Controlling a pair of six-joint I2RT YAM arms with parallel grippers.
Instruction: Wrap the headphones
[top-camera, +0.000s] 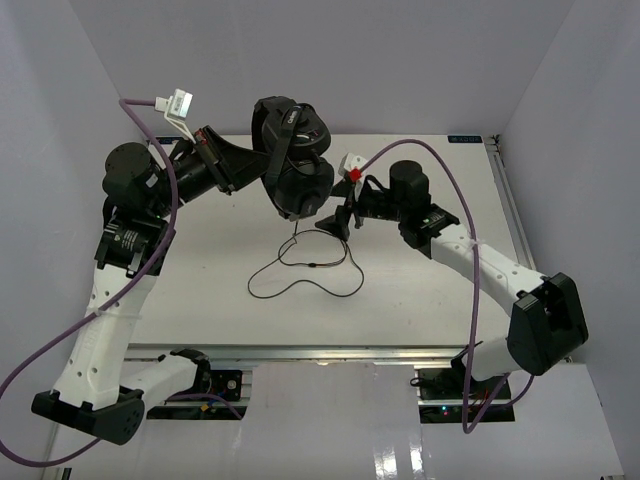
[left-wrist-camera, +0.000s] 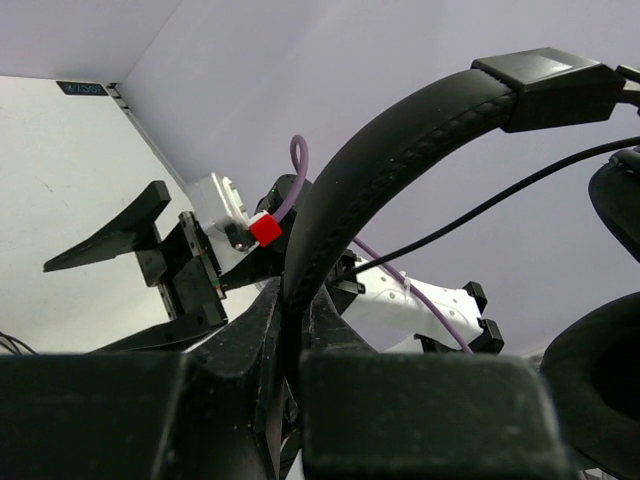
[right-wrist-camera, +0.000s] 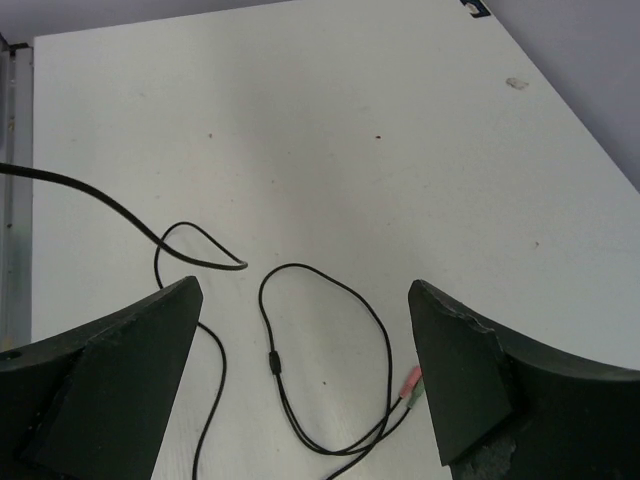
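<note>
The black over-ear headphones (top-camera: 300, 180), with a curved padded headband and two round earcups, hang in the air above the far middle of the table, held by the left gripper (top-camera: 262, 165). The left wrist view shows that grip close up: the headband (left-wrist-camera: 400, 160) runs down between the two black fingers (left-wrist-camera: 230, 385), which are closed tight on it, and one earcup (left-wrist-camera: 600, 380) fills the right edge.

From the headphones the thin black cable (top-camera: 300, 270) drops to the surface and lies there in loose open loops. Only the right wrist view shows its end: two small plugs (right-wrist-camera: 408, 385), one pink and one green, lying side by side on the table, and a small dark joint (right-wrist-camera: 273, 362) where the cable splits in two.

The right gripper (top-camera: 340, 218) hangs just right of the headphones, above the loops, with its fingers (right-wrist-camera: 130, 370) spread wide and nothing between them. The left wrist view sees it from the other side, with a red cube-shaped part (left-wrist-camera: 265, 230) on its body.

The loops lie near the middle of the flat white table (top-camera: 430, 290), well apart from every edge. A metal rail (top-camera: 505, 190) runs along the right side. The white surface bears a few small dark specks, and plain pale lilac walls (top-camera: 400, 60) close the space at the back and on both sides.
</note>
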